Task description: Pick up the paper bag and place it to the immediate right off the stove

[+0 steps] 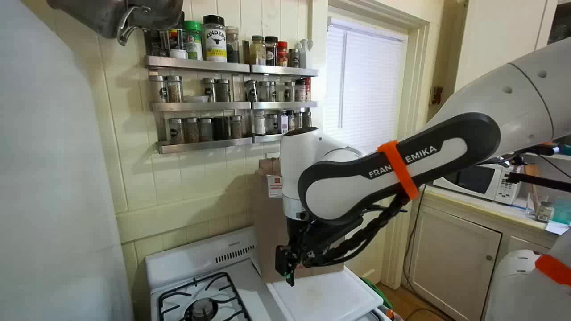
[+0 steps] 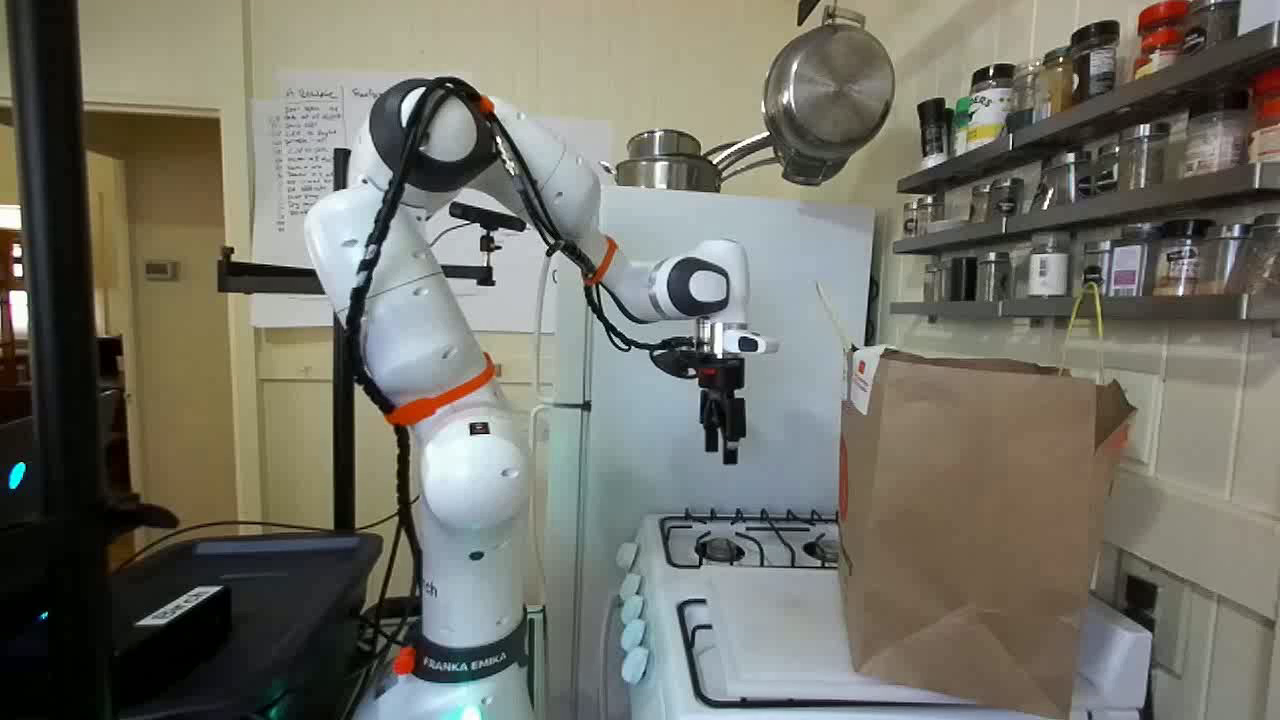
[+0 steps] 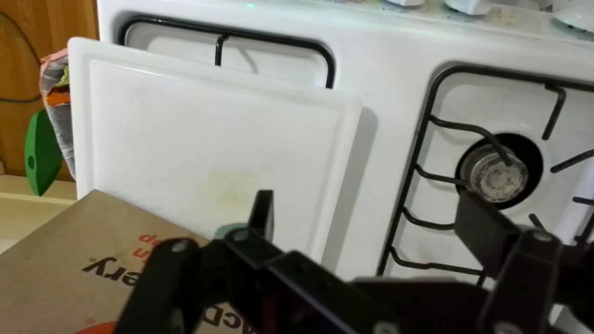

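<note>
- Currently my black two-fingered gripper [image 3: 371, 222] is released: in the wrist view its fingers [image 3: 485, 234] stand wide apart with nothing between them.
- The tall brown paper carrier bag [image 2: 970, 530], with pale twisted handles [image 2: 1097, 322], stands upright at the right-hand end of the white enamelled gas stove [image 3: 387, 88]. In an exterior view it sits between three and four o'clock from the gripper, the two apart; in the wrist view its printed face comes in between eight and nine o'clock.
- A flat white rectangular board [image 3: 209, 139] covers part of the stove's right side; the bag seems to rest on its rear portion, though I cannot see the whole base.
- I judge this to be the approach step: the bag is ungrasped and has yet to go off the stove.
- Next I would climb, since the fingertips look lower than the bag's rim [image 2: 985, 372], then swing toward wrist-view eight o'clock and straddle one paper wall or a handle before closing.
- For the set-down, a green plastic-looking piece [image 3: 44, 153] shows between nine and ten o'clock, past the board's edge; I cannot make out the landing spot properly, so I would check it first.
</note>
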Controlling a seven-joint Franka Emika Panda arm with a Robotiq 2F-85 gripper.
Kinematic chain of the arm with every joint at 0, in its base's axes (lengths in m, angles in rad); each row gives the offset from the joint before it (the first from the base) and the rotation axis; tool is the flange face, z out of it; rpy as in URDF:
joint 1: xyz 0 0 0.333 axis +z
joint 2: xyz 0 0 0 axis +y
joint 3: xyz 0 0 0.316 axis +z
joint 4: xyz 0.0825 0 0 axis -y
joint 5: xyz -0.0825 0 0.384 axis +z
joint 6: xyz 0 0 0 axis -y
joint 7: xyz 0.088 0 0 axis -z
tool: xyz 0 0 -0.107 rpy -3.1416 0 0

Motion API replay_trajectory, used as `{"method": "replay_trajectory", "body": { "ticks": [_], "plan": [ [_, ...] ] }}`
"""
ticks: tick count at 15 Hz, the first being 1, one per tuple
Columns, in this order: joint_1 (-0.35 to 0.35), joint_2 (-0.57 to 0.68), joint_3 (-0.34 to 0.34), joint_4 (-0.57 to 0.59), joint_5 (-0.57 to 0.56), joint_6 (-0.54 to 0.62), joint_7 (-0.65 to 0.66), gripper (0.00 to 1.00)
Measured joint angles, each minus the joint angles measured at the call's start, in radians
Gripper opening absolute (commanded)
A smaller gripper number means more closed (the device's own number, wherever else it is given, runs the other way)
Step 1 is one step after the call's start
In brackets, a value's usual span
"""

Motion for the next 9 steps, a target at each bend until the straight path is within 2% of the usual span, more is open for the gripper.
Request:
{"method": "replay_trajectory", "body": {
  "ticks": [9],
  "plan": [
    [0.000,-0.005,-0.008,0.010,-0.017,0.003,0.003,1.00]
  ]
}}
